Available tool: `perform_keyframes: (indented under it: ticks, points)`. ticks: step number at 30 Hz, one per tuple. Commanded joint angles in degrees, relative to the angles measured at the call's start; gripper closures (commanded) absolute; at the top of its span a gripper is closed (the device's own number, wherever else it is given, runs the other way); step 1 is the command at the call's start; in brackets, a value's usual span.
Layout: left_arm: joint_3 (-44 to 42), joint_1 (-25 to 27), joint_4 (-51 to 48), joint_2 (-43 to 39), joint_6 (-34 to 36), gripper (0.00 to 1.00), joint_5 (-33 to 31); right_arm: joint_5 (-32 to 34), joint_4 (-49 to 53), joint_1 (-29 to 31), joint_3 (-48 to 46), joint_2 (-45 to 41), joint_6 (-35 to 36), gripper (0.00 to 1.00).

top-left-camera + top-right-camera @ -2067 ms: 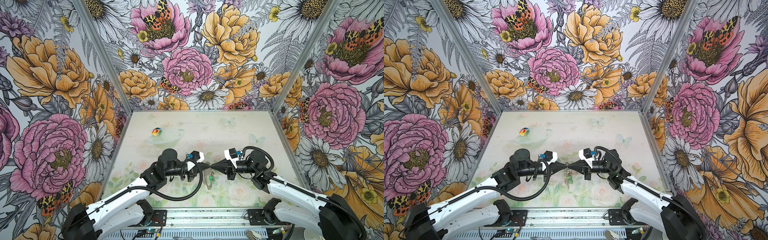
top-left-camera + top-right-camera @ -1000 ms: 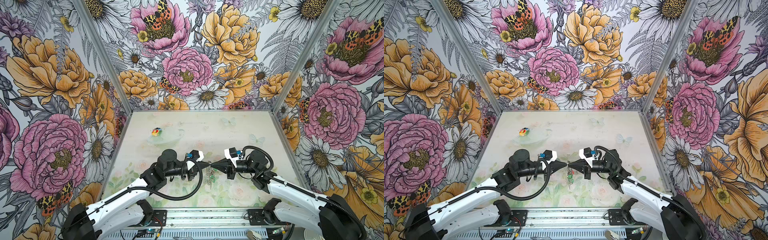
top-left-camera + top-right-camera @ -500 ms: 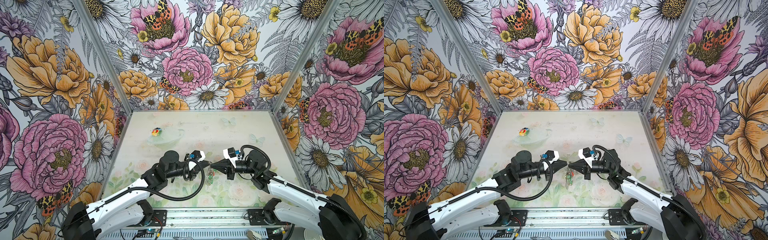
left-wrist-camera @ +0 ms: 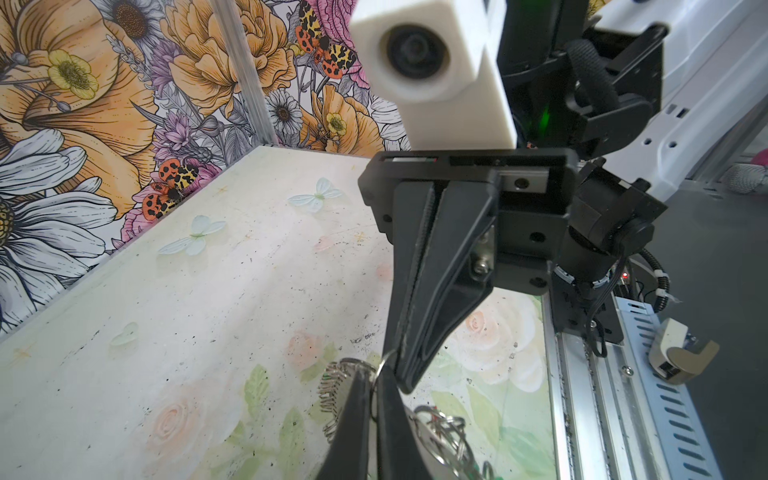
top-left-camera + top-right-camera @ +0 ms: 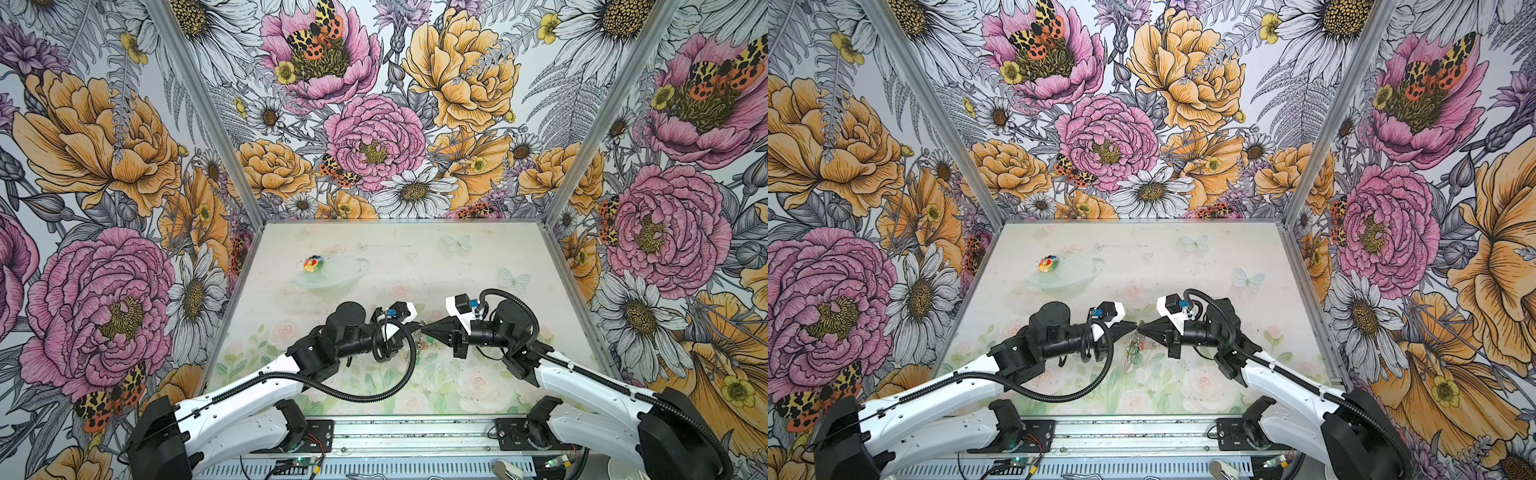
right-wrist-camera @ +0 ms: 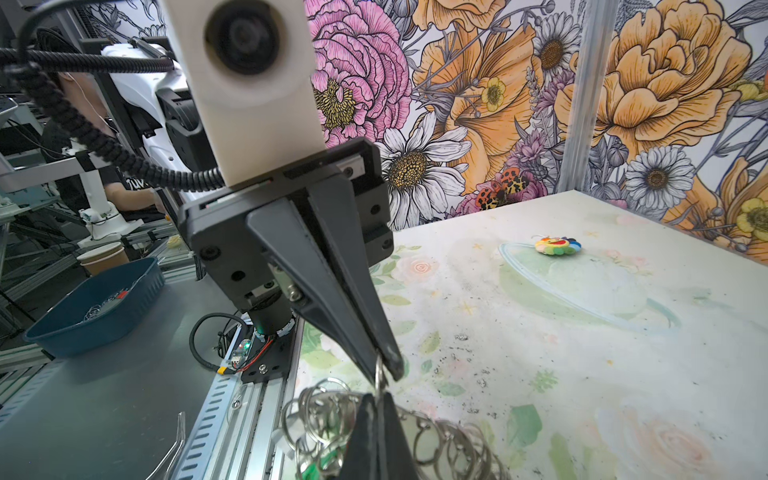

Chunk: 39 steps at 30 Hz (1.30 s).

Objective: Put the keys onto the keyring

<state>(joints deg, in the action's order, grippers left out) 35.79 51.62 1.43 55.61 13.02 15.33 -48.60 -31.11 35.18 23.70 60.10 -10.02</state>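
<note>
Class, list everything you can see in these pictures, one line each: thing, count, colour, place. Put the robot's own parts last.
keyring: one, grey band fringed with silver wire loops, held up between the two claws.
keys: number unclear, green heads, dangling under the keyring.
flower toy: one, multicoloured, far left part of the table.
table: one, pale with faint floral print, inside the booth.
walls: three, bold floral print, around the table.
bin: one, dark blue, outside the booth.
paper cup: one, brown, behind the bin.
left claw: one, black, shut on a keyring loop.
right claw: one, black, shut on the keyring, tip to tip with the left.
</note>
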Motion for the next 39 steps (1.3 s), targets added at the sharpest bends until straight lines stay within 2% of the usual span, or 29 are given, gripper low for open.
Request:
perform_keyframes:
  ticks: [1,4,7,10,15,19,23,26,29,36,39]
  points:
    - [1.08,0.11,-1.67,0.33,0.89,0.94,-6.58,-1.29,-2.9,0.42,0.84,-0.81,0.62,1.0]
    - [0.89,0.09,-1.65,0.02,0.96,0.95,-7.75,-0.77,-2.61,0.42,0.8,-1.12,0.88,1.0]
    - [0.68,0.22,-1.74,-0.25,0.96,0.87,-7.89,-0.26,-2.65,0.45,0.73,-1.3,0.88,1.0]
    - [0.44,0.2,-1.78,-0.08,0.91,0.86,-7.7,0.12,-2.83,0.47,0.75,-1.23,0.88,1.0]
    - [0.06,-0.16,-1.86,0.02,0.7,0.94,-5.31,-0.08,-2.89,0.46,0.73,-1.14,0.75,1.0]
    - [0.16,-0.11,-1.87,0.36,0.7,0.95,-2.58,0.1,-2.99,0.42,0.73,-1.12,0.79,1.0]
    - [0.51,-0.11,-2.62,1.07,0.94,0.87,-2.02,0.24,-3.25,0.49,0.77,-1.29,0.71,1.0]
    - [0.37,-0.41,-2.92,1.3,0.8,0.86,-2.43,0.01,-3.49,0.46,0.62,-1.43,0.62,1.0]
    - [-1.67,-3.01,0.22,-0.13,-1.71,0.83,2.55,-0.17,-3.76,0.36,0.29,-1.65,0.7,1.0]
    - [-2.22,-5.28,1.27,-0.36,-3.21,0.88,12.0,-1.55,-5.37,0.34,-0.06,-1.82,0.62,1.0]
    - [-2.57,-5.71,2.24,-0.18,-3.51,0.83,14.76,-1.63,-5.74,0.34,-0.13,-2.0,0.68,1.0]
